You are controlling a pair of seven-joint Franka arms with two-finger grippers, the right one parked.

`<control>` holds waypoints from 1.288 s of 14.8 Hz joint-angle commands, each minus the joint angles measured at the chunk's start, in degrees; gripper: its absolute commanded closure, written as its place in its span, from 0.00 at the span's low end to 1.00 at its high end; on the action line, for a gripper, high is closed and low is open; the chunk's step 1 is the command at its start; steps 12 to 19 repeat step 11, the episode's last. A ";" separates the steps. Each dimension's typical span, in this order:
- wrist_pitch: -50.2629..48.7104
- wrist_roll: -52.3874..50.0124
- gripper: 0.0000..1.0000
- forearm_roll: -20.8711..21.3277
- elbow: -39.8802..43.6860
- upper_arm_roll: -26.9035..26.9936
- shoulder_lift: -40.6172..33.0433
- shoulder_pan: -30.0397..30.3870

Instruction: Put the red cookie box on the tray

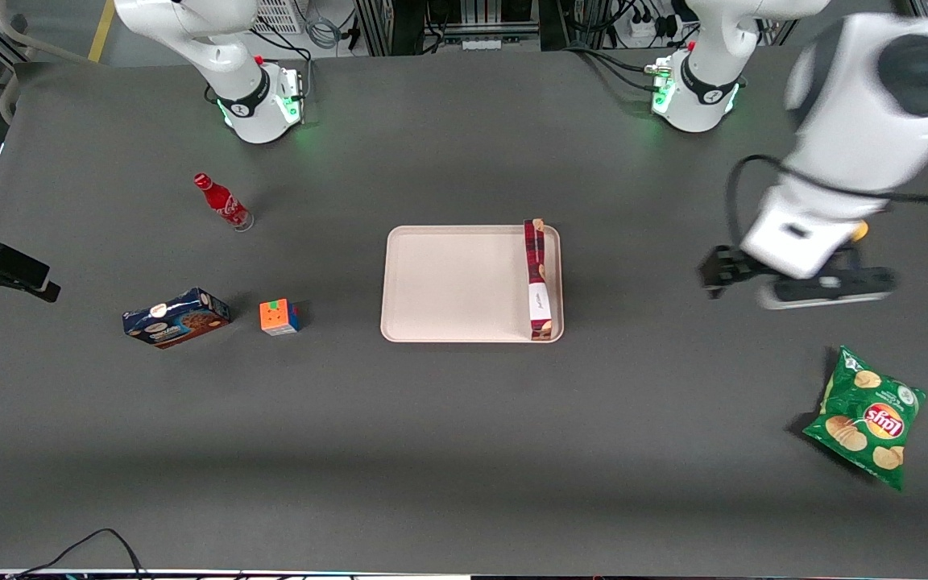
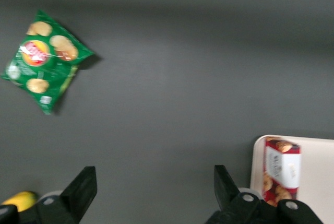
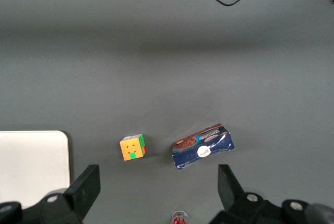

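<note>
On tray: red cookie box, on edge along the rim toward my working arm, long axis running near-to-far. My gripper hangs well apart over bare table, jaws spread wide, empty.

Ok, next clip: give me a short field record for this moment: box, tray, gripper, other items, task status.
red cookie box: lying on the tray, along its edge toward the working arm's end
tray: mid-table, otherwise bare
gripper: above bare table between tray and chip bag, fingers open, holding nothing
other items: green chip bag, blue cookie box, puzzle cube, red bottle
task status: box appears placed
</note>
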 commanded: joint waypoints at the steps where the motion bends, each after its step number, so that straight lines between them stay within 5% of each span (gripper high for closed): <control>1: -5.65 12.95 0.00 -3.05 0.95 8.93 -3.97 -0.43; 5: -6.28 13.94 0.00 -3.05 1.21 13.34 -5.29 -0.52; 19: -6.36 13.94 0.00 -2.96 1.56 12.99 -5.56 -0.96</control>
